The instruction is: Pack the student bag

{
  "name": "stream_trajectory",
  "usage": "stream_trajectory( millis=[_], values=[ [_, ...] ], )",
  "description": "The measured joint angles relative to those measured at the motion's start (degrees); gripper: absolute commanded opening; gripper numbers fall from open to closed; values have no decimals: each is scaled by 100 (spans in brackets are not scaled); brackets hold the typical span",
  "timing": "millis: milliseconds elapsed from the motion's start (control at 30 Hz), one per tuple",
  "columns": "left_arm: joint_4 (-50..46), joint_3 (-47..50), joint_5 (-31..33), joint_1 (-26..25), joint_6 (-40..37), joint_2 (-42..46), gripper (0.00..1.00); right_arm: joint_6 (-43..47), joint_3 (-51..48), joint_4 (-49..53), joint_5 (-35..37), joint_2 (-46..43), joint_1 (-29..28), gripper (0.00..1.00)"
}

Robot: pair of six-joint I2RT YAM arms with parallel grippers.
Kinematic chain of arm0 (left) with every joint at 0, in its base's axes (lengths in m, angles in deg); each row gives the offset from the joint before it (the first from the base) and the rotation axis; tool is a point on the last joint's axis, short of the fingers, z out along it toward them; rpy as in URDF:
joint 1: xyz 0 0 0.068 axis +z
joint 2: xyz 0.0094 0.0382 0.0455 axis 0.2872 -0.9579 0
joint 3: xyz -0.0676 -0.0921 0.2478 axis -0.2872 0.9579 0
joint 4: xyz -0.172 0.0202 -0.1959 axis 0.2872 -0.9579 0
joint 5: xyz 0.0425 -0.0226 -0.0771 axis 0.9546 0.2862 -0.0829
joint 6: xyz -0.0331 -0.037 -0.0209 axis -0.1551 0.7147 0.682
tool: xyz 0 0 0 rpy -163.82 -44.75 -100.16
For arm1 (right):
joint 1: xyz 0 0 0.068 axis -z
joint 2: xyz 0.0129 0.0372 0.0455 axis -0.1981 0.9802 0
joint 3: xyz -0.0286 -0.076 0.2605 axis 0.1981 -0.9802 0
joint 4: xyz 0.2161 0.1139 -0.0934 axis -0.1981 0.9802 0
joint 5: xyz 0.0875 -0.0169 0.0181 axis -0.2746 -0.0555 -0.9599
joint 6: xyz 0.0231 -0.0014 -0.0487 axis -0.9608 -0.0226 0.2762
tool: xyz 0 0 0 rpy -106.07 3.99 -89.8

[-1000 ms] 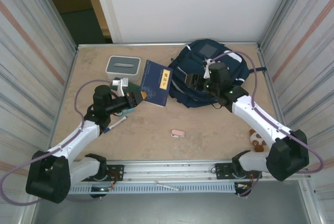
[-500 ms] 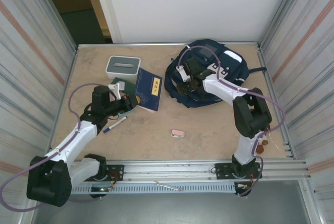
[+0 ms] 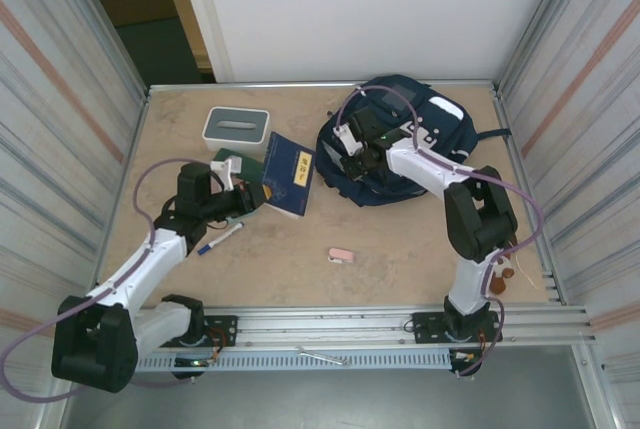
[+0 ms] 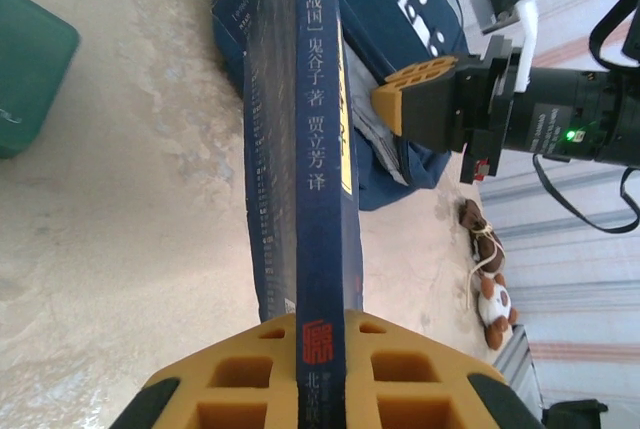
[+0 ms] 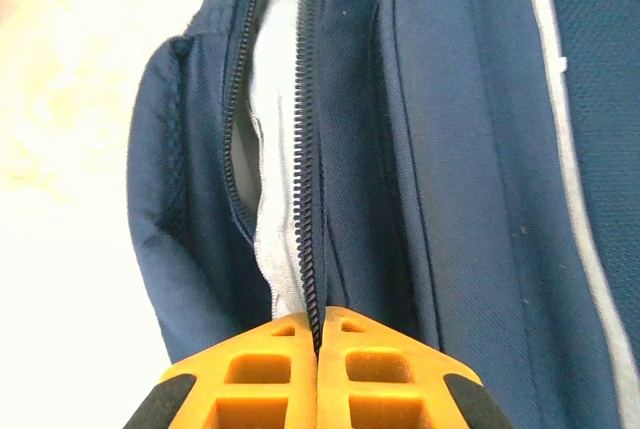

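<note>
The student bag (image 3: 425, 134), a navy backpack, lies at the back right of the table. Its main zipper (image 5: 306, 199) gapes open over pale lining. My right gripper (image 5: 319, 327) is shut on the zipper edge of the bag, at the bag's left side (image 3: 350, 164). A dark blue book (image 3: 287, 173) with a yellow title label is held by its spine (image 4: 318, 149) in my left gripper (image 4: 320, 344), which is shut on it (image 3: 256, 197). The book is tilted just left of the bag's opening (image 4: 375, 19).
A grey-and-white box (image 3: 236, 126) sits at the back left, with a green object (image 3: 226, 158) in front of it. A pen (image 3: 222, 238) lies by the left arm. A pink eraser (image 3: 341, 255) lies mid-table. A small toy bear (image 4: 490, 294) lies at the right.
My right arm has swung in over the bag and its jaws have closed on the zipper edge. The book in my left gripper has shifted slightly to the left.
</note>
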Motion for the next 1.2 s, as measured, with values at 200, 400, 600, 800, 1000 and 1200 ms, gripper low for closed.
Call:
stream_trajectory(
  millis=[200, 400, 600, 800, 1000, 1200],
  values=[
    [105, -570, -424, -553, 116, -697, 0, -42, 535, 455, -48, -820, 256, 0],
    [494, -1215, -625, -1167, 579, -1683, 0, -111, 1285, 699, 2, -1047, 616, 0],
    [1043, -1969, -667, -1620, 1215, -2850, 0, -199, 1572, 933, -168, -1045, 841, 0],
    [1971, -2634, -667, -1681, 2267, -3993, 0, -201, 1604, 953, -348, -1023, 907, 0],
    [2286, -3445, -490, -1692, 2931, -4859, 0, -289, 1606, 951, -503, -960, 911, 0],
    [2498, -4347, -413, -1746, 3346, -5661, 0, -302, 1707, 929, -566, -896, 935, 0]
  ],
)
